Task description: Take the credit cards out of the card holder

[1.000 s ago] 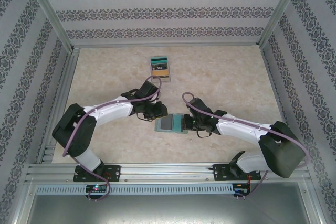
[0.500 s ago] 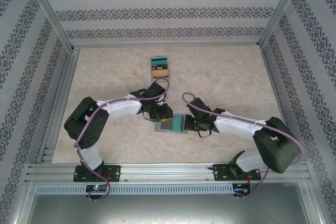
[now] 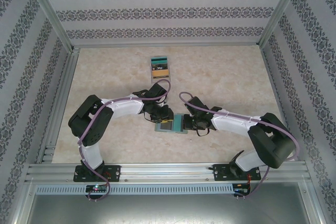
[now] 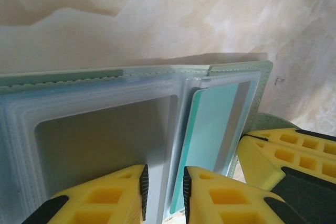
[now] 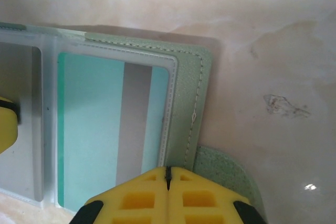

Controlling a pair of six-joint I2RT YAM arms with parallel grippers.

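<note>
Left fingers (image 4: pixel 105 198) edged closer, narrow, right fingers (image 5: pixel 142 192) closed, teal credit card (image 5: pixel 89 129) in grey-green card holder (image 5: pixel 189 87)

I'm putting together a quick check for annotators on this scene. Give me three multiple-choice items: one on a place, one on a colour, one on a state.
1. Where do the loose cards lie?
A. On the table, beyond the card holder, toward the far side
B. On the near rail
C. Tucked under the left arm's base

2. What colour is most of the card in the holder's pocket?
A. Red
B. Teal
C. Black

3. The right end effector is:
A. Wide open
B. Holding a card up in the air
C. Shut

Answers:
1. A: the top view shows them farther off than the holder.
2. B: the right wrist view shows a teal face through the clear pocket.
3. C: its fingers meet with no gap, over the holder's edge.
</note>
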